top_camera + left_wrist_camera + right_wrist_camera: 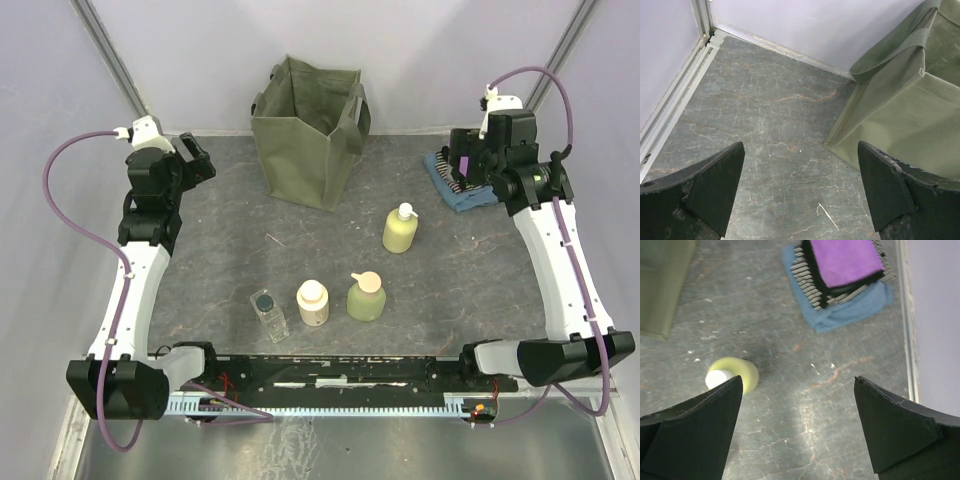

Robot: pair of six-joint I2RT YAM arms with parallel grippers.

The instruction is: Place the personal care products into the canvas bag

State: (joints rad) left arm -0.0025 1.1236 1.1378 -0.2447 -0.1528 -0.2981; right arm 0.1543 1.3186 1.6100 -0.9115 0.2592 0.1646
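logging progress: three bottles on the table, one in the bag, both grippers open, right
No, the top view shows all four on the table, none in the bag: pump bottle, green bottle, cream bottle, clear bottle. Left gripper and right gripper are open.

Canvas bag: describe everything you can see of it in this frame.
The canvas bag is a boxy olive-green fabric tote with creased sides and two short strap handles, one on each side of its rim. It stands upright with its mouth open at the back middle of the dark marbled table. What shows of its inside looks empty. Only the table touches it.
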